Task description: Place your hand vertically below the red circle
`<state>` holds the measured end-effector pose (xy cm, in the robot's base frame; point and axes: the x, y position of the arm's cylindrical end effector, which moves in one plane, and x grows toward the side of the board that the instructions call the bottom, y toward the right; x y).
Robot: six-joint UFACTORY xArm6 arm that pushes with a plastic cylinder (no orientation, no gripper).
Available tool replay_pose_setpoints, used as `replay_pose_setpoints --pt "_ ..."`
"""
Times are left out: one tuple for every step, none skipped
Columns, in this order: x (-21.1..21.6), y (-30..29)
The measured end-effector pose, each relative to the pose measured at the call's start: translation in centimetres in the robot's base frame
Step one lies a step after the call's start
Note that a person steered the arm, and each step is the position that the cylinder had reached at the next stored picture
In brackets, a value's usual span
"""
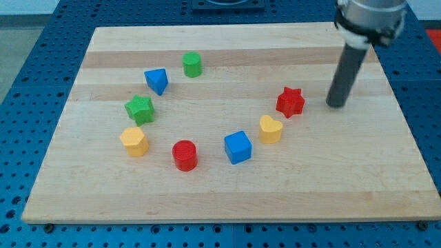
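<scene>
Resting on the board (227, 200) at the view's right, my tip (336, 105) sits just right of the red star (290, 102), well apart from the red circle (185, 155) low in the ring, between the yellow block (134, 140) and blue cube (238, 147). As a bare rod, it holds nothing. By my judgement the task is barely begun: the tip has yet to reach the bare wood below the circle.

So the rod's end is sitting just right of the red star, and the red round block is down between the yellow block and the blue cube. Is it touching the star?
No. In the camera view my tip stands right of the red star with bare board between them, not touching. The rest holds.
</scene>
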<state>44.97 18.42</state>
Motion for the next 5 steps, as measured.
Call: replay_pose_setpoints --pt "7.5 -3.2" --pt "14.9 -8.6" --pt "16.8 -13.5" --pt "16.2 -18.8" --pt "15.9 -19.8"
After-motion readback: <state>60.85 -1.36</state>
